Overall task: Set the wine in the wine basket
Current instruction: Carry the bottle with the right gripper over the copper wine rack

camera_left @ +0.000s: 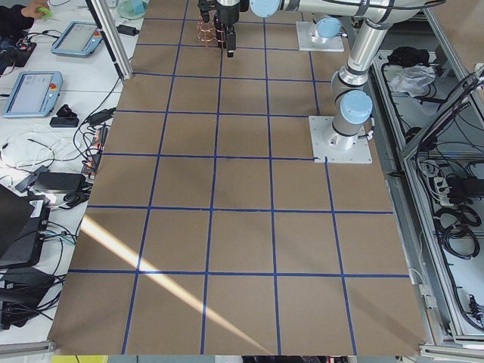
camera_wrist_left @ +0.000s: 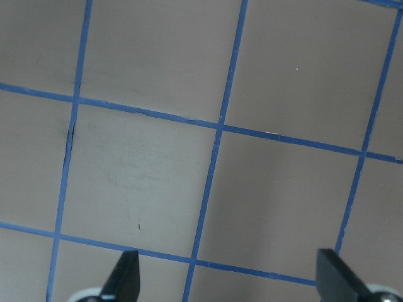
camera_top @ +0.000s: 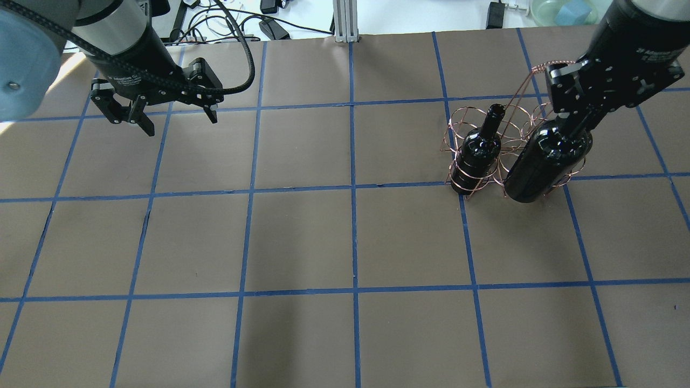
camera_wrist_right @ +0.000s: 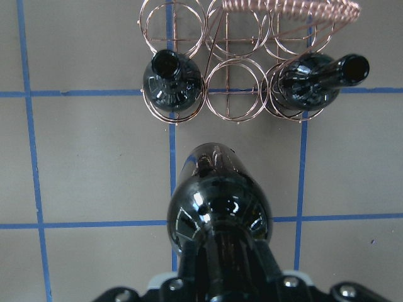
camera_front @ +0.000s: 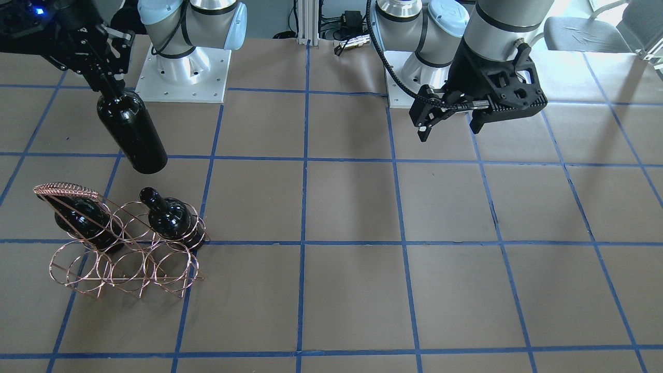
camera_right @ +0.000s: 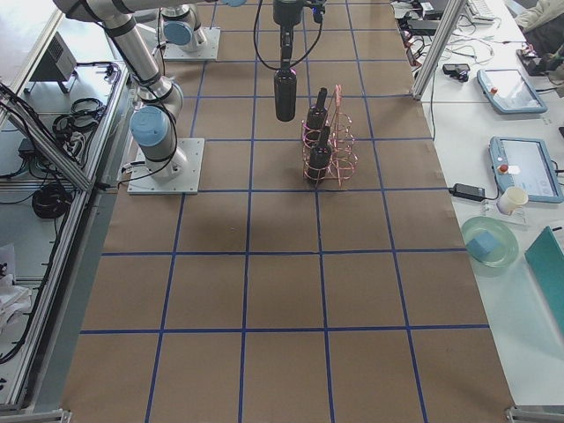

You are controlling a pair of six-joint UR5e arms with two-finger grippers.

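The right gripper (camera_front: pixel 107 82) is clamped on the neck of the wine (camera_front: pixel 132 132), which hangs upright above the table, just beside the basket (camera_front: pixel 66 191). The basket holds one bottle (camera_front: pixel 168 215) and another (camera_front: pixel 85 220). The left gripper (camera_front: pixel 449 129) hovers wide open and empty.

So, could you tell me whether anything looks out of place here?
Nothing clearly wrong. The right claw holds a bottle beside the basket. Two stored bottles sit in its rings; the one nearer the handle seems to lean in the wrist view, possibly just perspective.
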